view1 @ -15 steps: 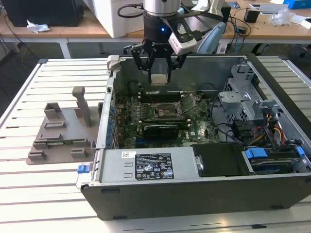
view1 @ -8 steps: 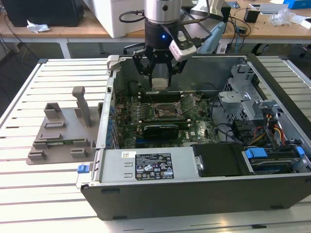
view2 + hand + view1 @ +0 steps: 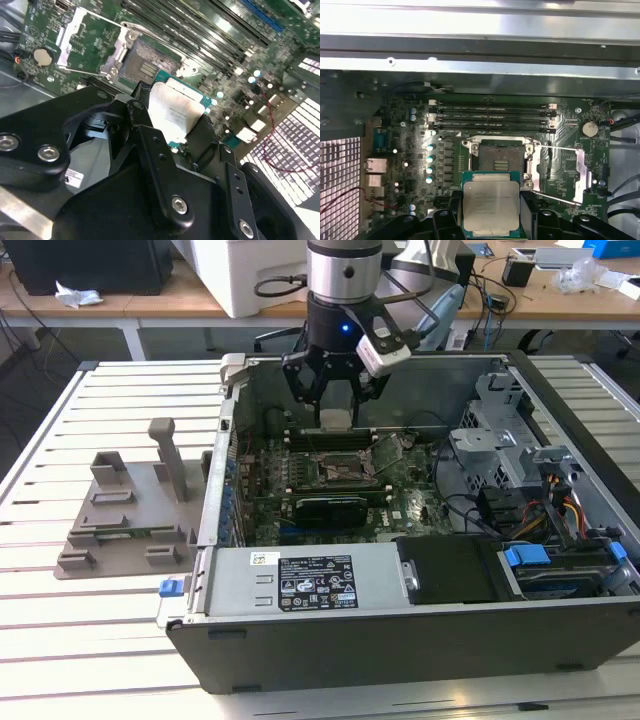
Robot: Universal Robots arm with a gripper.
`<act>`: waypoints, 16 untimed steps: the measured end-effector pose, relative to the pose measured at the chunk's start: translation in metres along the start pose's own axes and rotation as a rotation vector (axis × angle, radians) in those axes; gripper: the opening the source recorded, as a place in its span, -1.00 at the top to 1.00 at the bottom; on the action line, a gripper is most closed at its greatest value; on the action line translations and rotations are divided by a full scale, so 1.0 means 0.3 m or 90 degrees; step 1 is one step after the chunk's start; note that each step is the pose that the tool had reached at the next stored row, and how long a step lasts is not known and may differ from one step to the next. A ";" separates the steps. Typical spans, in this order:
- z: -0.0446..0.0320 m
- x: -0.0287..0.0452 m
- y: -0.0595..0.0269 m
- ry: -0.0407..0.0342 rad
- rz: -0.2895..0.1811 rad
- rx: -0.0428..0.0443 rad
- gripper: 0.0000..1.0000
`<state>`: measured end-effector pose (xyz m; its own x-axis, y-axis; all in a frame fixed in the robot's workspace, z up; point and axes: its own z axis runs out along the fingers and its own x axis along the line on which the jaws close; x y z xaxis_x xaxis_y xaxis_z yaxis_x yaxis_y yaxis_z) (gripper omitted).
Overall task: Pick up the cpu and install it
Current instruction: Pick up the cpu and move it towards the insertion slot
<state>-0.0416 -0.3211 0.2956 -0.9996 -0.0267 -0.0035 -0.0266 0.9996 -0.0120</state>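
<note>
My gripper (image 3: 336,408) pinches the cpu (image 3: 336,421) above the open computer case (image 3: 400,645), upper centre of the exterior view; a white slatted table (image 3: 90,640) beneath, cluttered desks (image 3: 150,302) behind

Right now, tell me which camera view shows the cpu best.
The first wrist view: the cpu faces the camera, its silvery top nearly whole. The second wrist view shows it slanted, partly behind the gripper. The exterior view shows a small grey square.

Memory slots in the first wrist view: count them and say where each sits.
4 memory slots, parallel, between the open CPU socket and the case wall: one nearest the socket, two in the middle, one nearest the wall. More, on the other side of the socket, are hidden behind the cpu and gripper.
</note>
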 end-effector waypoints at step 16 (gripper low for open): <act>0.081 -0.059 0.037 0.0006 -0.001 0.0214 -0.08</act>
<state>-0.0242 -0.3097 0.2714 -0.9996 -0.0288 -0.0024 -0.0286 0.9985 -0.0456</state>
